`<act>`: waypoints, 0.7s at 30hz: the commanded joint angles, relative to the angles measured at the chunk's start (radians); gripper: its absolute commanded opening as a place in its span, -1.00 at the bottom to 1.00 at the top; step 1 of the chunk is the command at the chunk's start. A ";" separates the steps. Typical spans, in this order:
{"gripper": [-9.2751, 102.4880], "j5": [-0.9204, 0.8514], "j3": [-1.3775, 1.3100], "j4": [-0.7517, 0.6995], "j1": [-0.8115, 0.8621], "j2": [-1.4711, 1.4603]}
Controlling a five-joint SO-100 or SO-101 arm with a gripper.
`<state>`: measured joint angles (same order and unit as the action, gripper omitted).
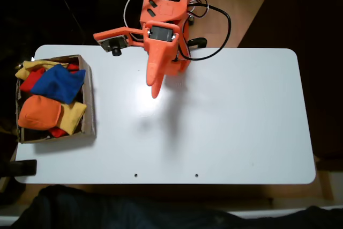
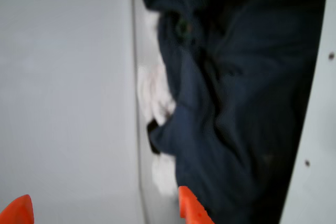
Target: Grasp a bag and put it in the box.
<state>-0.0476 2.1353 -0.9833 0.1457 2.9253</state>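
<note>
- The bag (image 1: 60,83), royal blue, lies inside the box (image 1: 89,100) at the left end of the white tabletop (image 1: 225,122) in the fixed view, resting on top of the orange (image 1: 38,112), yellow (image 1: 74,115) and red (image 1: 32,80) bags packed around it.
- The orange arm (image 1: 163,22) is folded near the far edge of the tabletop, well apart from the box, with the claw (image 1: 155,90) pointing nearly level toward the near edge, high above bare white surface.
- The claw carries nothing. In the wrist view two orange tips (image 2: 189,205) show at the bottom edge with a clear gap between them, so it appears to stand fairly wide; the fixed view shows the fingers in line and does not settle it.
- By how things lie, the blue bag is already where the task wants it.
- Risk: the box is heaped, and the blue bag sits high among the others. A bump against the low wall, or a claw dipping back in, could tip a bag over the side.
- Risk: the box stands close to the left edge of the tabletop, so a shove could push it off.
- Risk: dark cloth (image 2: 236,103) lies beyond the near edge; a low sweep there could snag it.
- The wrist view is blurred, so fine detail is unsure.
- No brand, label or writing can be read.
</note>
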 commanded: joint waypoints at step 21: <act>-0.22 -0.003 0.304 -0.026 -0.187 0.244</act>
<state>-0.0522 2.4237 -1.0048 -0.0337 3.1523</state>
